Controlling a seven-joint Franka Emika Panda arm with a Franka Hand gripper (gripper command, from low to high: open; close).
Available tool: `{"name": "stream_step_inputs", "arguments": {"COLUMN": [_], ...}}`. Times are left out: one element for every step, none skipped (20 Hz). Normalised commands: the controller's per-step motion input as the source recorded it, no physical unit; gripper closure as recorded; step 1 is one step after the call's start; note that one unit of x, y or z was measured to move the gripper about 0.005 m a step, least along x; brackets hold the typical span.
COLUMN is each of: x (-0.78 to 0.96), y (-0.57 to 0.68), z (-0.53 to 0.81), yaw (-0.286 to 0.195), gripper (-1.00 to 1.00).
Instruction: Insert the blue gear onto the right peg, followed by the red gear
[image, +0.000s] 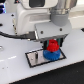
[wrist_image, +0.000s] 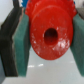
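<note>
Between the jaws I see the red gear (wrist_image: 49, 34) clamped from both sides, the teal pads (wrist_image: 22, 46) pressing its smooth round hub. Its bore faces my wrist camera, so I read its axis as upright, in line with the gripper (image: 52, 44). Just below the jaws sits the blue gear (image: 51, 54), lying flat on the black-edged plate (image: 33, 58), with the red one directly over it, apparently touching. The arm (image: 37, 17) hangs over the plate, wrist pointing straight down. I cannot make out the pegs.
</note>
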Motion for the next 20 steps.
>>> {"name": "stream_step_inputs", "arguments": {"x": [0.05,0.14,0.20,0.21,0.22,0.22,0.22,0.20,0.18,0.21,0.26,0.18,0.21,0.21,0.19,0.17,0.17,0.15,0.14,0.17], "y": [-0.04,0.00,0.00,0.00,0.00,0.00,0.00,0.00,-0.01,-0.02,-0.03,-0.03,-0.03,-0.02,-0.02,-0.03,-0.04,-0.06,-0.09,-0.02], "z": [-0.09,-0.06,-0.02,-0.09,-0.09,-0.10,-0.11,-0.14,-0.15,-0.13,-0.11,-0.09,-0.11,-0.09,-0.09,-0.07,-0.10,-0.19,-0.24,-0.20], "yaw": [0.000,0.000,0.000,0.000,0.000,0.000,0.000,0.000,0.000,0.000,0.000,0.000,0.000,0.000,0.000,0.000,0.000,0.000,0.000,0.000], "gripper": [1.00,1.00,1.00,1.00,1.00,1.00,1.00,1.00,1.00,1.00,1.00,1.00,1.00,1.00,1.00,1.00,1.00,1.00,1.00,1.00]}}
